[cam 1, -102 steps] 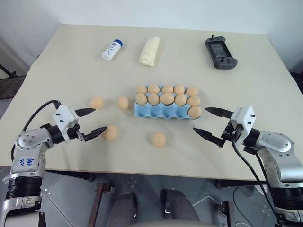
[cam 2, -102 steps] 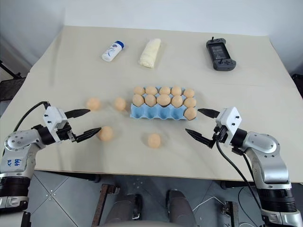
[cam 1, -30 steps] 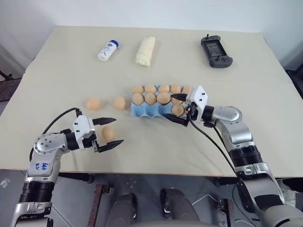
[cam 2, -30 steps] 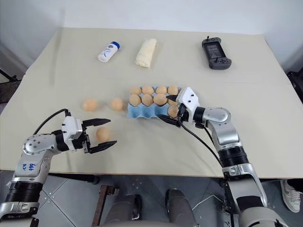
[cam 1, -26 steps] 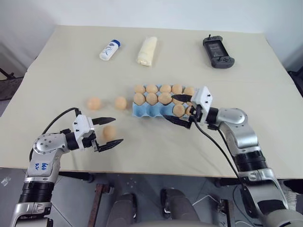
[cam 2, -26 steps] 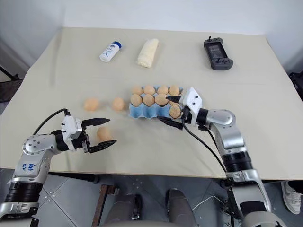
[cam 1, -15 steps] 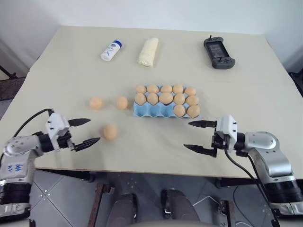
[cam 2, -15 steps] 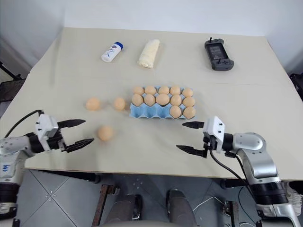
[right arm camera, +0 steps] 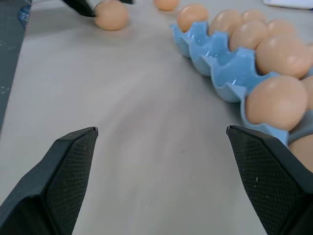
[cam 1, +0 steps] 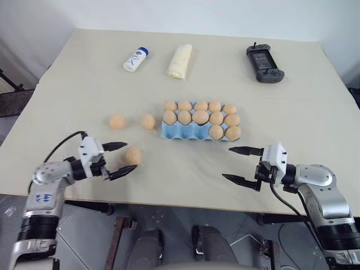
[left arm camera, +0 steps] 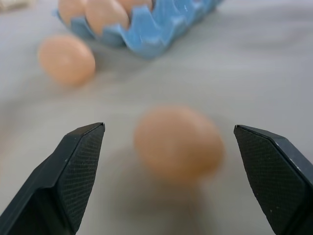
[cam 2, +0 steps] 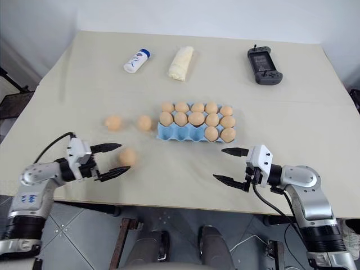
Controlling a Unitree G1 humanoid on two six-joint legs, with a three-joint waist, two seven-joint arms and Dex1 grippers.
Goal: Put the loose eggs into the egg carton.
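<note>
The light blue egg carton (cam 1: 190, 133) lies mid-table with its back and middle rows full and two eggs at the right end of the front row. Three loose eggs lie to its left: two side by side (cam 1: 117, 121) (cam 1: 148, 121) and one nearer the front edge (cam 1: 134, 155). My left gripper (cam 1: 131, 156) is open, one finger on each side of that near egg (left arm camera: 178, 142), with a gap on both sides. My right gripper (cam 1: 226, 162) is open and empty over bare table, in front of the carton's right end (right arm camera: 215, 63).
Along the far side stand a white bottle with a blue cap (cam 1: 135, 58), a cream-yellow wrapped roll (cam 1: 180, 60) and a dark grey game controller (cam 1: 260, 55). The table's front edge (cam 1: 185, 194) runs just below both grippers.
The right gripper has drawn back from the carton to the near right, leaving a second egg in the front row. The left gripper pulled away to the left, then returned around the near egg.
</note>
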